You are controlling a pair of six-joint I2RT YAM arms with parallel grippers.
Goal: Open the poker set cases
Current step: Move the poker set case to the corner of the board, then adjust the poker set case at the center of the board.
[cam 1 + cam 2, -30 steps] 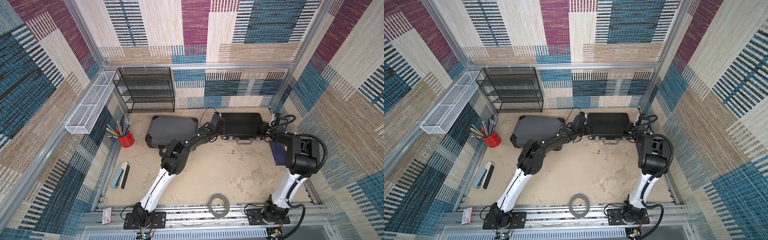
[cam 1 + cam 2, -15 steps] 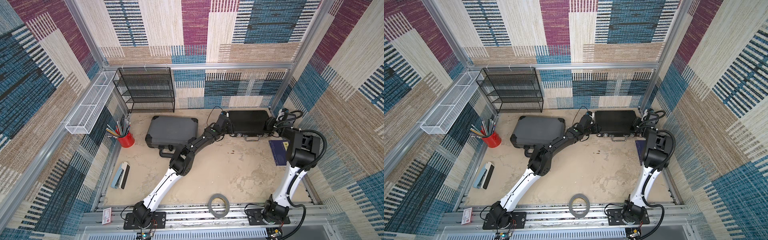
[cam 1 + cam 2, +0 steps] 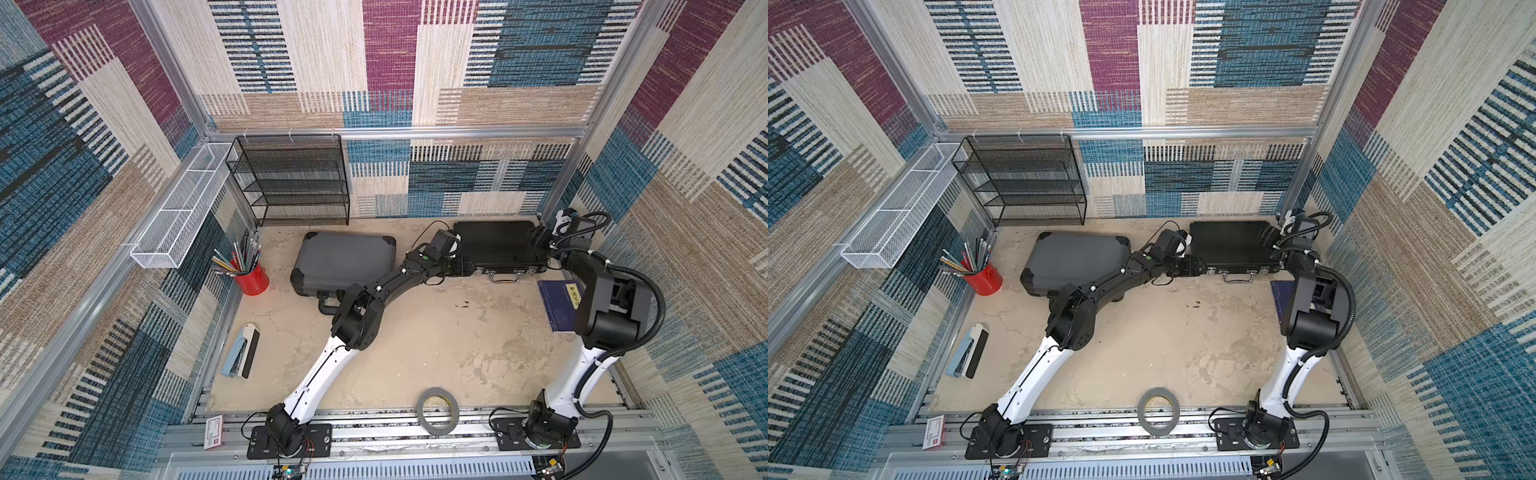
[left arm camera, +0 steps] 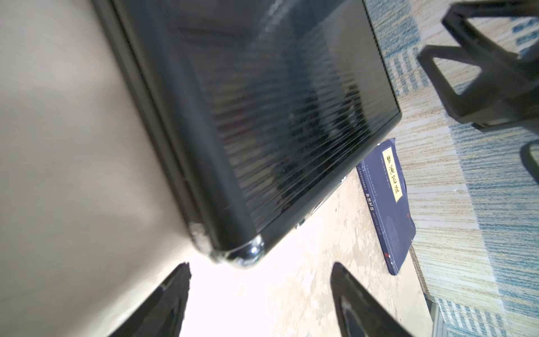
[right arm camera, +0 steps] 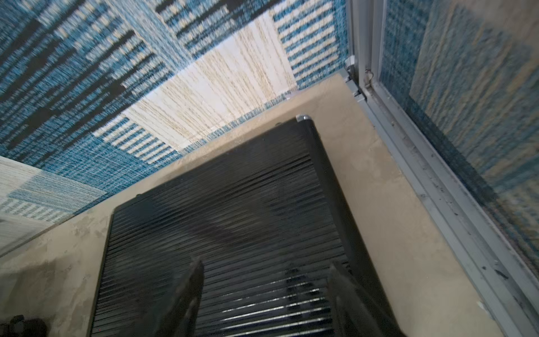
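Observation:
Two poker set cases lie flat and closed at the back of the table. The grey case (image 3: 347,262) (image 3: 1077,259), with black corners, is on the left. The slim black case (image 3: 496,245) (image 3: 1231,247) is on the right, its silver latches and handle facing front. My left gripper (image 3: 463,266) (image 4: 261,272) is open at the black case's front left corner (image 4: 242,256), which sits just beyond the fingertips. My right gripper (image 3: 540,240) (image 5: 265,271) is open over the ribbed lid (image 5: 233,210) at the case's right end, holding nothing.
A dark blue book (image 3: 559,305) (image 4: 388,204) lies by the right wall under my right arm. A black mesh shelf (image 3: 291,178) and white wire basket (image 3: 178,208) stand back left, with a red pencil cup (image 3: 251,280), a stapler (image 3: 241,351) and a tape roll (image 3: 437,410) nearer.
The black case has slid a little to the right and back. Both grippers have opened wider, and the left arm has stretched further toward the case.

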